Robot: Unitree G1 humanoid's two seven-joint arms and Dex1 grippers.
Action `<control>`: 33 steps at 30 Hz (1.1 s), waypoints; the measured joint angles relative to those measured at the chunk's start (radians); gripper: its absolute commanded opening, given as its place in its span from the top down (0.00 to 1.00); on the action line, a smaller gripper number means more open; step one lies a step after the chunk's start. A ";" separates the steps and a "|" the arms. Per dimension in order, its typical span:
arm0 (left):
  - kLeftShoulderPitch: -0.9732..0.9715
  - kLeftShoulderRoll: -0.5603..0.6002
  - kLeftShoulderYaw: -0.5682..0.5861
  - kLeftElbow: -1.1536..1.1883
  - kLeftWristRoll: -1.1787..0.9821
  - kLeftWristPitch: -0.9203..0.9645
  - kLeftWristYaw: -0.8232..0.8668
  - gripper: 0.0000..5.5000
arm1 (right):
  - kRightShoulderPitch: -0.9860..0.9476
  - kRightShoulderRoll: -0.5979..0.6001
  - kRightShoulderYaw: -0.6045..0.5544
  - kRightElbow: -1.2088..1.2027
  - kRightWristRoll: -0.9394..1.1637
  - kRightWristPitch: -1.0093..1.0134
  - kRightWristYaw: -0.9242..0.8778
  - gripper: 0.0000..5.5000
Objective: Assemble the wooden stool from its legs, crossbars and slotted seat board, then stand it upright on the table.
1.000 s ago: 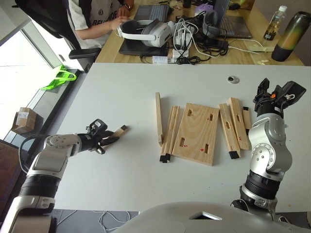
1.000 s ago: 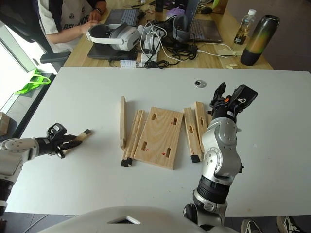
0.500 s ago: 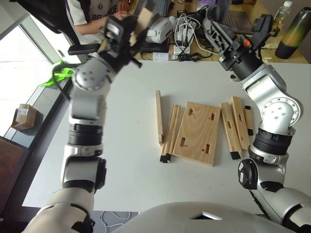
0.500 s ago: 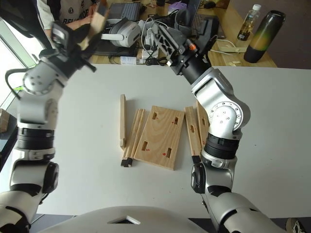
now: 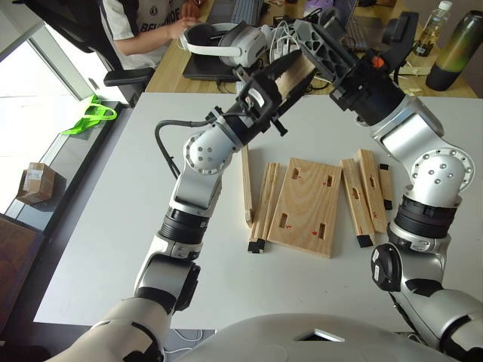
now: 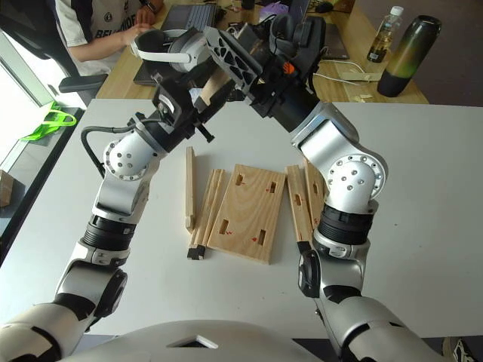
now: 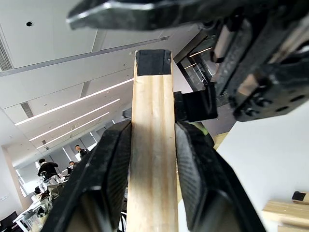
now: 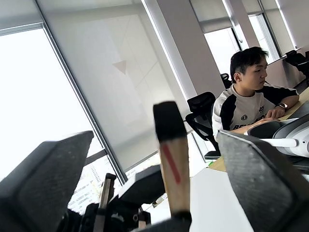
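Note:
My left gripper [image 5: 266, 96] is shut on a wooden leg [image 5: 290, 74], held in the air above the table's far middle. In the left wrist view the leg [image 7: 152, 193] runs up between my two dark fingers [image 7: 113, 164] to its black-capped end. My right gripper [image 5: 313, 47] is open, its long fingers [image 8: 260, 179] set wide on either side of that capped end [image 8: 173, 164] without touching it. The slotted seat board [image 5: 306, 205] lies flat on the white table [image 5: 151, 173]. Loose wooden pieces lie to its left [image 5: 247, 183] and right [image 5: 362, 194].
A cable grommet [image 5: 363, 123] sits in the table behind the parts. The wooden desk [image 5: 377, 83] beyond carries a headset [image 5: 226, 41], laptops and cables, with a bottle [image 5: 432, 23] and a dark flask [image 5: 456, 44] at its right end.
My left arm swung up from the table's left side and then right, carrying the leg to the middle. My right arm rose and its open fingers now flank the leg's end.

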 measured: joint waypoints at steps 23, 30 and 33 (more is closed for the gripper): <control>0.018 0.001 0.002 -0.036 0.007 0.004 -0.017 0.77 | -0.002 -0.022 -0.007 0.002 0.044 -0.008 -0.042 0.92; 0.018 -0.007 0.006 -0.032 0.021 0.028 0.009 0.64 | -0.004 -0.010 -0.023 0.028 0.035 -0.063 -0.078 0.92; 0.017 -0.005 0.018 -0.020 0.071 0.036 0.056 0.54 | -0.005 -0.010 -0.041 0.055 -0.012 -0.126 -0.101 0.92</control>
